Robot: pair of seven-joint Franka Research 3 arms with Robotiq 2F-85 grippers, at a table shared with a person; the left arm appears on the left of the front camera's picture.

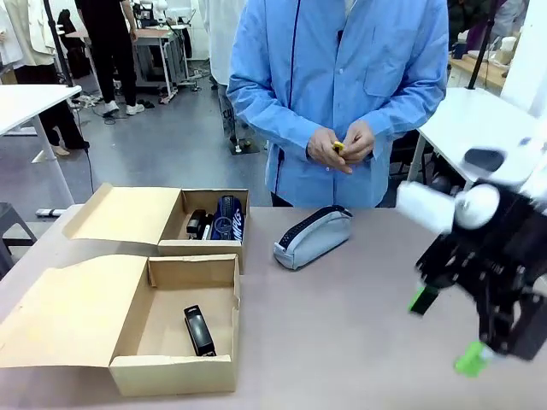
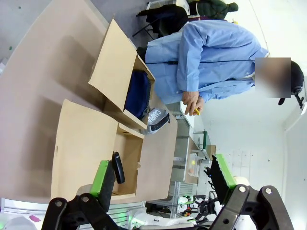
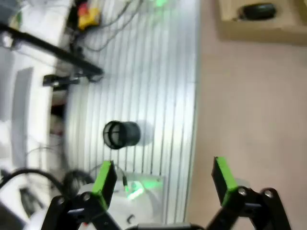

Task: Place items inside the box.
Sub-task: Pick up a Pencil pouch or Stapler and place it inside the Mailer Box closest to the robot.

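Two open cardboard boxes stand at the table's left. The near box (image 1: pixel 175 372) holds one black stapler (image 1: pixel 198 331). Inside the far box (image 1: pixel 202 247) lie a navy pouch with white lettering (image 1: pixel 229 217) and a black stapler (image 1: pixel 197 224). A grey zippered pencil pouch (image 1: pixel 313 237) lies on the table beside the far box. My right gripper (image 1: pixel 446 330) hangs open and empty above the table's right side, well away from the pouch. My left gripper (image 2: pixel 160 175) is open and empty, high above the near box (image 2: pixel 125 165) and its stapler (image 2: pixel 118 167).
A person in a blue shirt (image 1: pixel 342 77) stands at the far side, holding a small yellow thing (image 1: pixel 338 146) in both hands. The box lids (image 1: pixel 68 312) lie folded out to the left. In the right wrist view a ribbed metal base (image 3: pixel 144 86) borders the table edge.
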